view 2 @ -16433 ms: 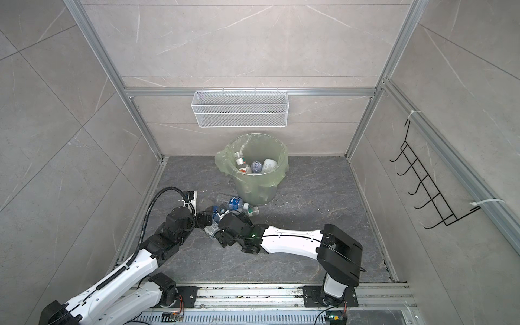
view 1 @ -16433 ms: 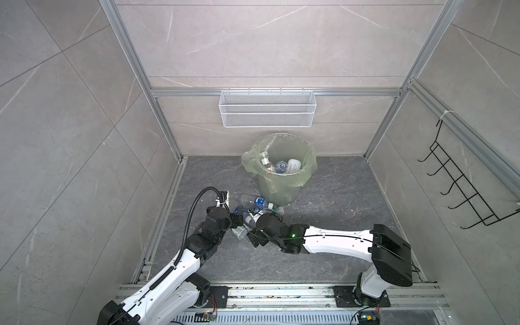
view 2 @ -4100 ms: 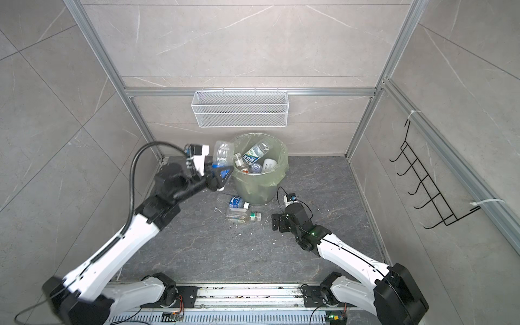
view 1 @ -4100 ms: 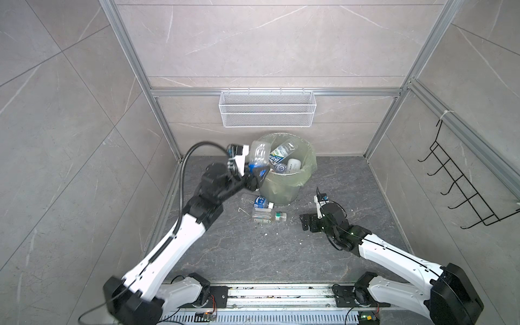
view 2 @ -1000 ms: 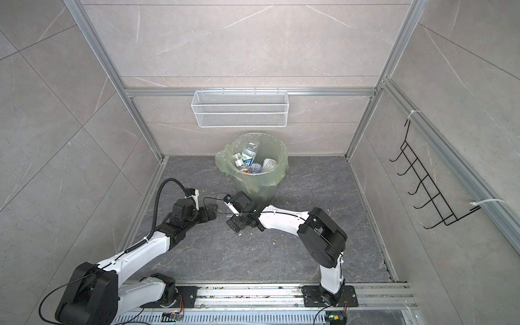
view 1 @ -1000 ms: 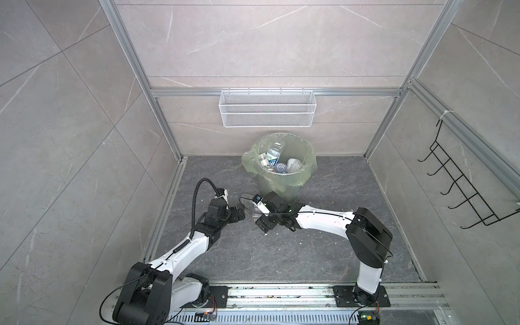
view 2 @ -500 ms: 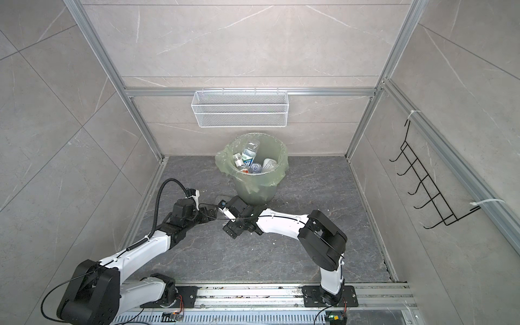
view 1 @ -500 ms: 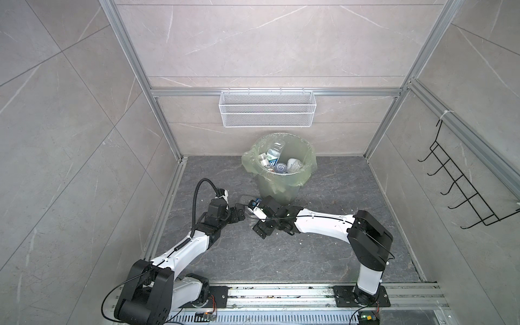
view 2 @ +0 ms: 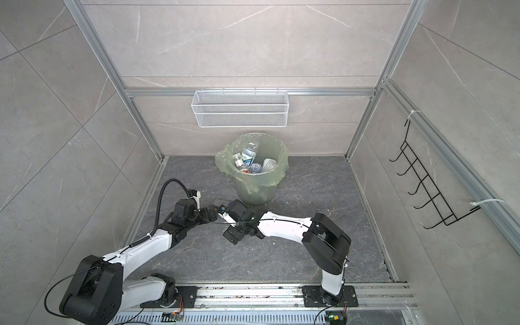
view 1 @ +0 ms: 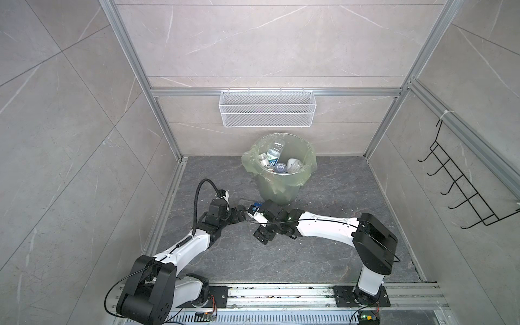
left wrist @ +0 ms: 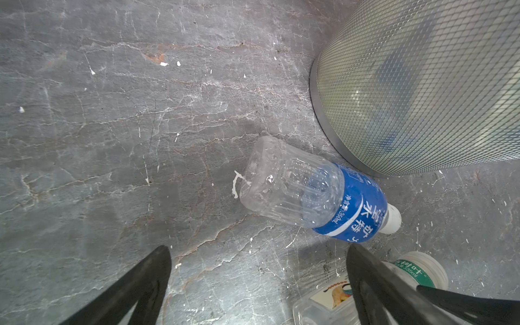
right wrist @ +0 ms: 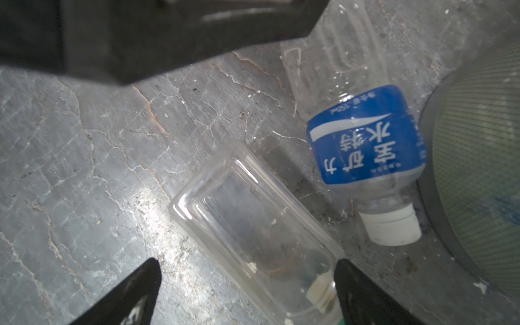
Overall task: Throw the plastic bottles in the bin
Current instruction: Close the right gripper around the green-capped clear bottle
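The pale green bin (view 1: 301, 157) (view 2: 277, 161) stands at the back of the floor and holds several plastic bottles (view 1: 274, 156). A clear bottle with a blue label (left wrist: 318, 197) (right wrist: 365, 126) (view 1: 254, 208) lies at the bin's base (left wrist: 422, 84). Beside it lies a square clear bottle (right wrist: 253, 225) (left wrist: 323, 306). My right gripper (right wrist: 246, 264) (view 1: 263, 223) is open and straddles the square bottle's neck end. My left gripper (left wrist: 259, 250) (view 1: 242, 211) is open over bare floor short of the blue-labelled bottle, with nothing between its fingers. A green-labelled bottle end (left wrist: 416, 271) shows past one left finger.
A white wire basket (view 1: 267, 112) hangs on the back wall above the bin. A black hook rack (view 1: 464, 191) is on the right wall. The two grippers sit close together, facing each other. An aluminium rail (view 1: 168, 202) edges the floor on the left.
My right gripper has edged slightly left and down over the square bottle, its jaws narrowing briefly and widening again. The left arm has moved down.
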`<state>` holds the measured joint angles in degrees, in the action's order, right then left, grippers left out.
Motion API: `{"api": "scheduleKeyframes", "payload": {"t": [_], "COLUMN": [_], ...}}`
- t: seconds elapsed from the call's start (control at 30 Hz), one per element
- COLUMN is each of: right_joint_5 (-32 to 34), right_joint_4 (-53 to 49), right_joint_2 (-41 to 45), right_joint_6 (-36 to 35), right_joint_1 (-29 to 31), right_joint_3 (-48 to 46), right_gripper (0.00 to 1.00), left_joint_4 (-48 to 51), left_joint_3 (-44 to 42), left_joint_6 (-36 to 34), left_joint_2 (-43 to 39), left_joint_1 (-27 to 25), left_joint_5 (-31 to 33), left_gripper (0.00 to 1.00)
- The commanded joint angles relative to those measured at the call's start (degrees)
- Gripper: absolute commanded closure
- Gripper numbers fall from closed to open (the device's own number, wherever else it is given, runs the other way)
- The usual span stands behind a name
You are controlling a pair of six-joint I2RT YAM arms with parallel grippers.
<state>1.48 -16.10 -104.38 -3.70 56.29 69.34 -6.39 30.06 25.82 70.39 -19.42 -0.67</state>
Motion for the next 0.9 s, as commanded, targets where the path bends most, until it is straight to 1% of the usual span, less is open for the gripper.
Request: {"api": "scheduleKeyframes", "payload": {"t": [0.0, 0.27, 0.63, 0.87], "right_joint_5": [2.5, 0.4, -4.1, -5.0], "right_joint_4": [-1.0, -1.8, -3.2, -4.7], "right_joint_2": [-2.6, -3.7, 1.4, 6.1], "right_joint_6": [-0.9, -1.2, 1.1, 3.1], "right_joint_1": [-0.2, -0.4, 0.6, 2.5], "right_joint_3": [1.8, 1.0, -2.5, -4.8], "right_gripper": [0.01, 0.01, 0.04, 0.04], "left_joint_4": [-1.5, -1.3, -1.4, -1.7], "left_joint_3": [2.2, 2.7, 2.9, 3.1], "left_joint_6": [0.9, 1.0, 1.2, 1.4], "left_joint_2": [0.3, 1.0, 1.8, 2.6], "left_joint_1": [0.6, 0.7, 1.0, 1.1], "left_joint_5": [-1.3, -2.2, -2.9, -3.6], "left_gripper": [0.01, 0.01, 0.01, 0.01]}}
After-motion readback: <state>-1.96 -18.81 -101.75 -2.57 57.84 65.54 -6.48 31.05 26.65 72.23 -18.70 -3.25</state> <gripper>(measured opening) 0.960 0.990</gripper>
